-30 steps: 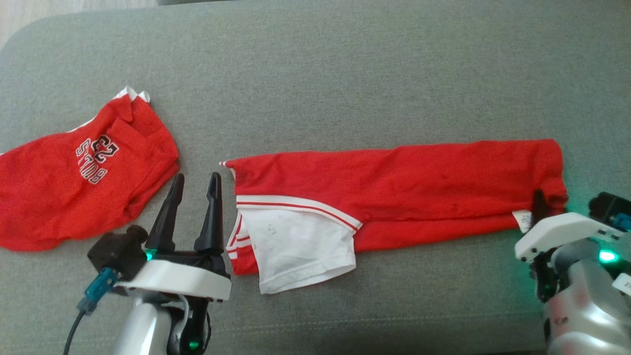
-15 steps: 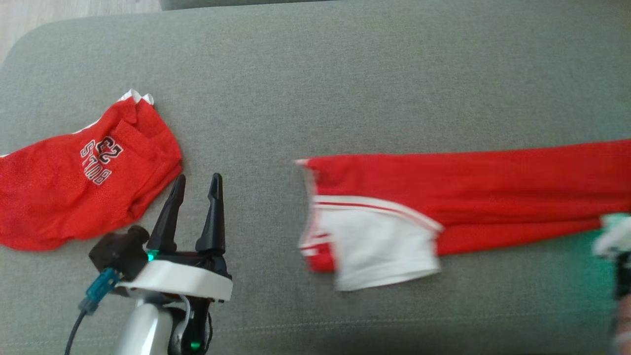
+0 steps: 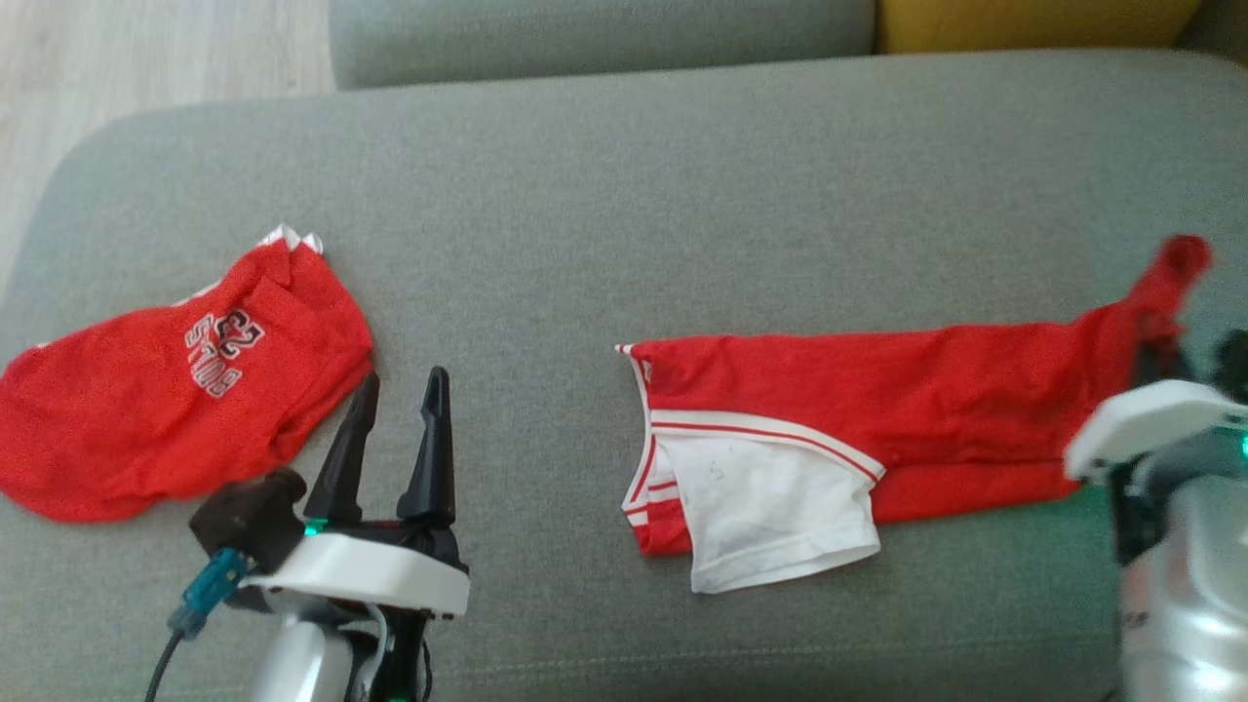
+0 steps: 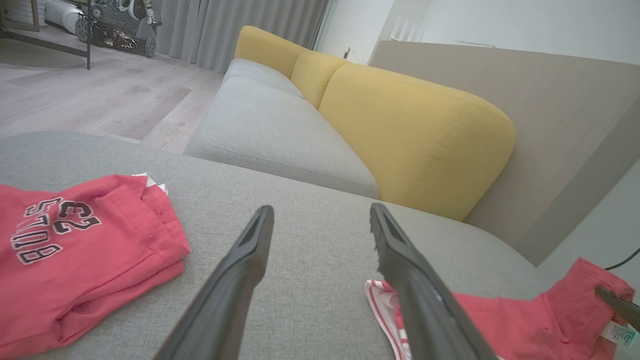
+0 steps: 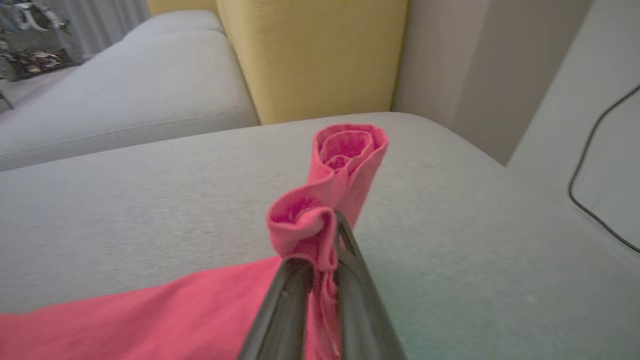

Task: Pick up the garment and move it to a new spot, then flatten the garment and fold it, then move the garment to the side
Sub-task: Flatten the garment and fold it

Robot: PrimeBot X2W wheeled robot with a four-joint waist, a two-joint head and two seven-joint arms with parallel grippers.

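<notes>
The right gripper [image 5: 322, 250] clamps the raised end of the folded red garment [image 3: 877, 409], the rest lying on the grey cushion [image 3: 624, 195]; the left gripper [image 3: 400, 409] hovers, jaws apart. Folding is still under way; laying the raised end over is left.

Head view: from above, looking down on the grey cushion [image 3: 624, 195]. Left wrist view: low over that cushion, facing the yellow backrest [image 4: 410, 135]. Right wrist view: low, very close to the red garment [image 5: 345, 150], facing the same backrest.

Garment [image 5: 150, 320] runs off right wrist view's bottom edge; red jersey [image 4: 75, 250] off left wrist view's left edge.
</notes>
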